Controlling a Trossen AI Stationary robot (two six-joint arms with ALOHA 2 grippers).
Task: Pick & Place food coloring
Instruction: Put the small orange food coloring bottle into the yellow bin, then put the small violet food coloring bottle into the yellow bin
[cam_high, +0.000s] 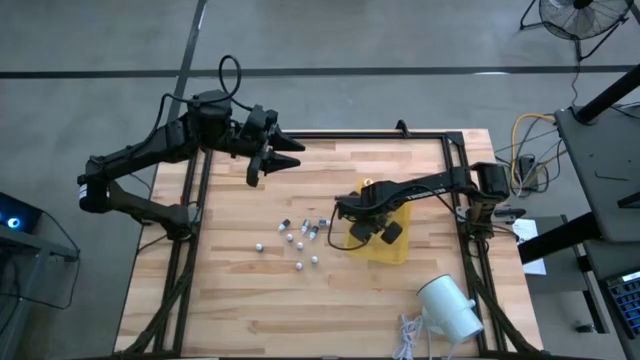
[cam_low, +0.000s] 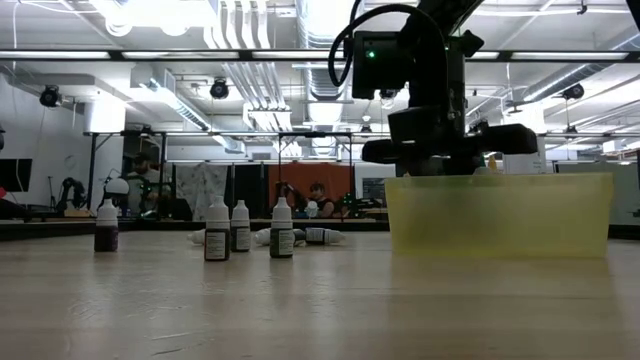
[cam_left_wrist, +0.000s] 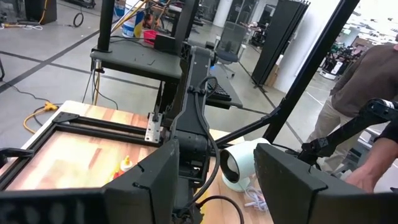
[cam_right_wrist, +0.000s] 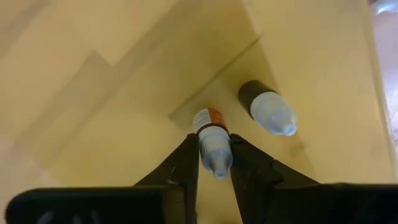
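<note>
Far left, up by the table's back-left corner: left gripper hanging over the black frame rail, fingers partly open, nothing between them, bare planks stretching out below and beside it. Moving toward centre: loose food coloring bottles scattered on the wood, some standing, a couple lying, gaps between them, open boards all round toward the near edge. Low down, four upright bottles in a ragged row, well apart from the yellow bin. Then the right gripper, down inside the yellow bin, fingers narrow, pinched on the white cap of an orange-labelled bottle. Just beside it, a dark bottle lying on the bin floor, not touching. Rightmost, near the table's front-right edge: big white cylinder on its side, cable beside it.
</note>
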